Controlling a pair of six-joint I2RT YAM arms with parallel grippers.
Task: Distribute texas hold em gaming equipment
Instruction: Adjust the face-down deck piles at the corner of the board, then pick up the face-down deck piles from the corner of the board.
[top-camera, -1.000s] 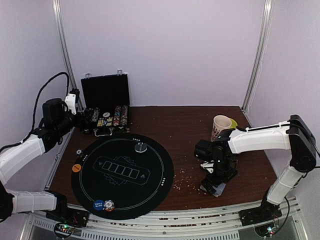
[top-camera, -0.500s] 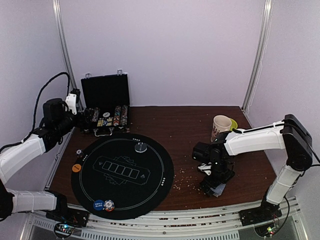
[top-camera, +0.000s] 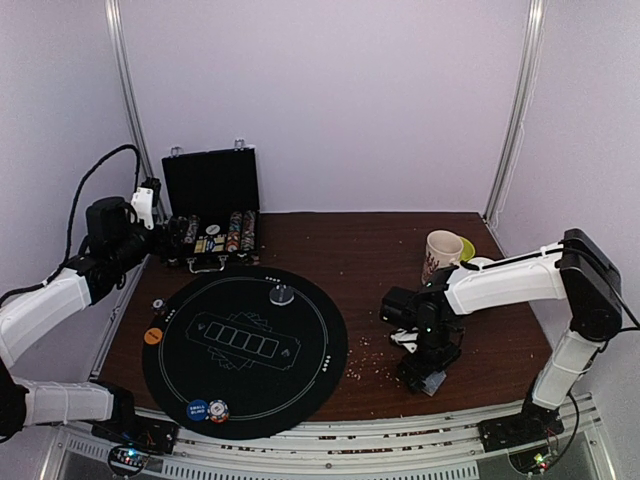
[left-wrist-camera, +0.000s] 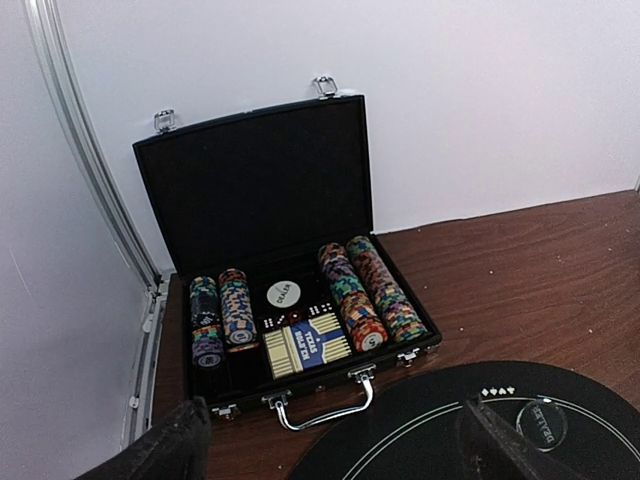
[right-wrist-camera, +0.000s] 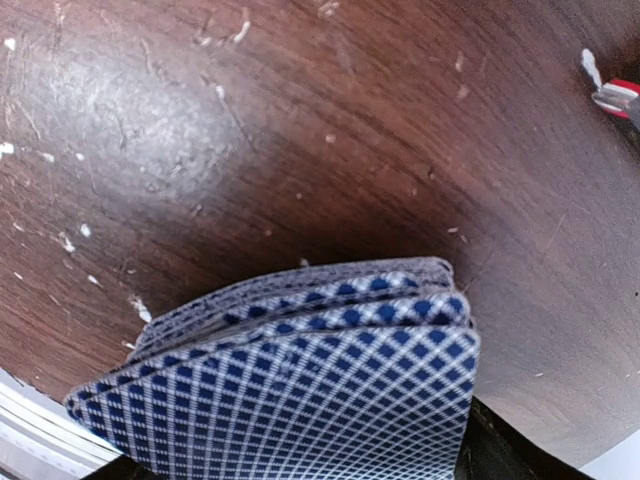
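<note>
My right gripper (top-camera: 424, 372) is shut on a fanned deck of blue-and-white checked cards (right-wrist-camera: 300, 385), held low over the brown table (top-camera: 340, 250) right of the black round mat (top-camera: 300, 370). In the top view the deck (top-camera: 433, 381) shows as a grey edge under the fingers. A clear grey disc (top-camera: 282, 295) lies on the mat's far side. A blue disc (top-camera: 197, 409) and a red-white disc (top-camera: 218, 409) lie at its near edge. An orange disc (top-camera: 152, 336) and a small black-white disc (top-camera: 157, 304) lie left of it. My left gripper (top-camera: 168, 235) is open and empty, in front of the case.
The open black case (left-wrist-camera: 255, 190) with chip rows, a dealer button and a card box stands at the back left. A white patterned mug (top-camera: 441, 252) stands behind the right arm, a yellow-green thing (top-camera: 468, 246) beside it. Crumbs (top-camera: 375, 360) are scattered right of the mat.
My right gripper has moved a little to the left with the deck in it. The left arm has not moved.
</note>
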